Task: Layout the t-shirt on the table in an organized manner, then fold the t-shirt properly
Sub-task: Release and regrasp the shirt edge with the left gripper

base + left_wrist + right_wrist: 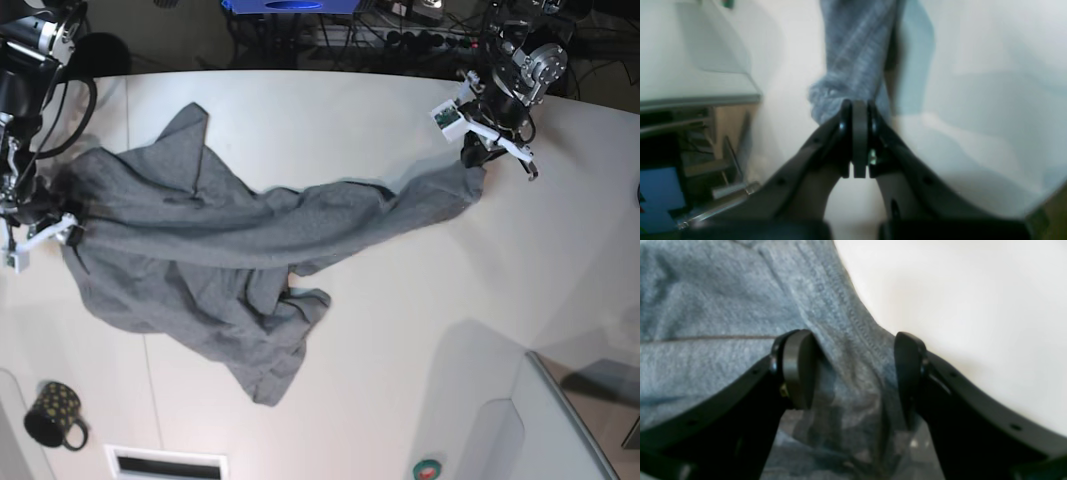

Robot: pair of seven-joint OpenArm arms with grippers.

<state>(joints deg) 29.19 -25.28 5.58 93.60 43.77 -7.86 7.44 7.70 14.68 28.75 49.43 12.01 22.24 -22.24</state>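
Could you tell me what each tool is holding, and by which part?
Left tool pinches the t-shirt by a bunched edge; right tool straddles a stitched hem, not clamped.

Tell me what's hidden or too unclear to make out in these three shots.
- Left wrist view: blur smears the t-shirt; how much cloth sits inside the shut left gripper is hidden by its pads.
- Right wrist view: the right gripper straddles a hem; contact is unclear.
- Base view: the crumpled shirt hides its neckline, and the mug pattern is too small.
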